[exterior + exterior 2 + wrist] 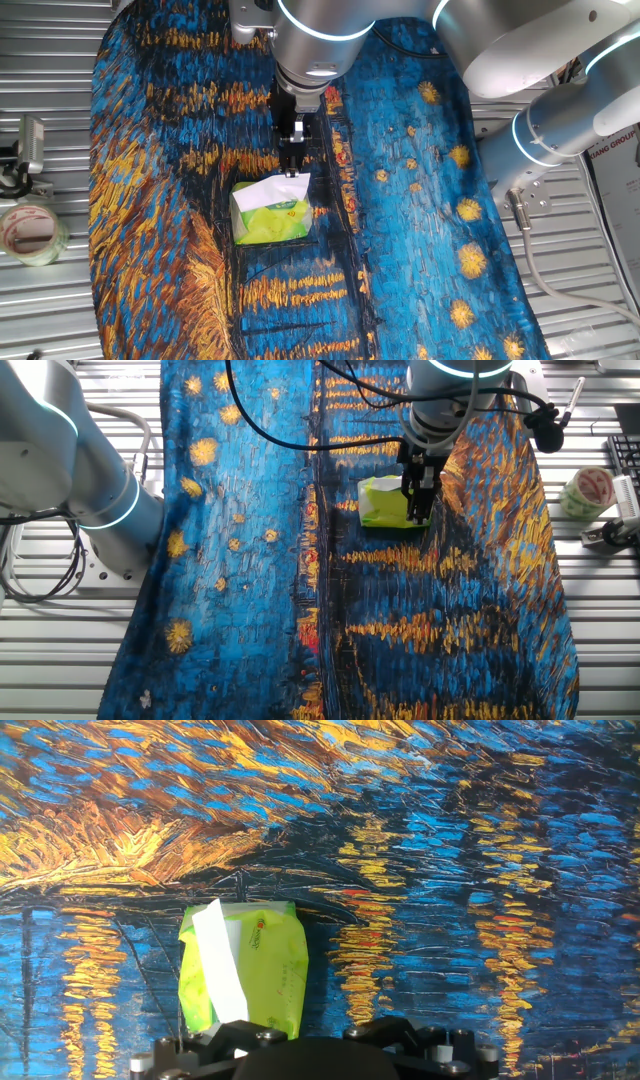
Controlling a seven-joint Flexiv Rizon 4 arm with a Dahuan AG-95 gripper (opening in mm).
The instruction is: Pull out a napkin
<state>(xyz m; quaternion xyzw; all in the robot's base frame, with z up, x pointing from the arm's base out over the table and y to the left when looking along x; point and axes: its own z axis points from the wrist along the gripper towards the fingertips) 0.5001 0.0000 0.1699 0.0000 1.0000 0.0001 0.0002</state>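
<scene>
A lime-green tissue pack lies on the painted cloth near the middle; it also shows in the other fixed view and in the hand view. The napkin, a thin white sheet, sticks up out of the pack's top. In the hand view the napkin runs as a strip across the pack. My gripper stands right above the pack with its fingers wide open. In the other fixed view the gripper hides part of the pack. The hand view does not show the fingertips.
A starry-night patterned cloth covers the table. A tape roll and a small clamp tool lie off the cloth on the metal slats; the roll also shows in the other fixed view. The arm's base stands beside the cloth.
</scene>
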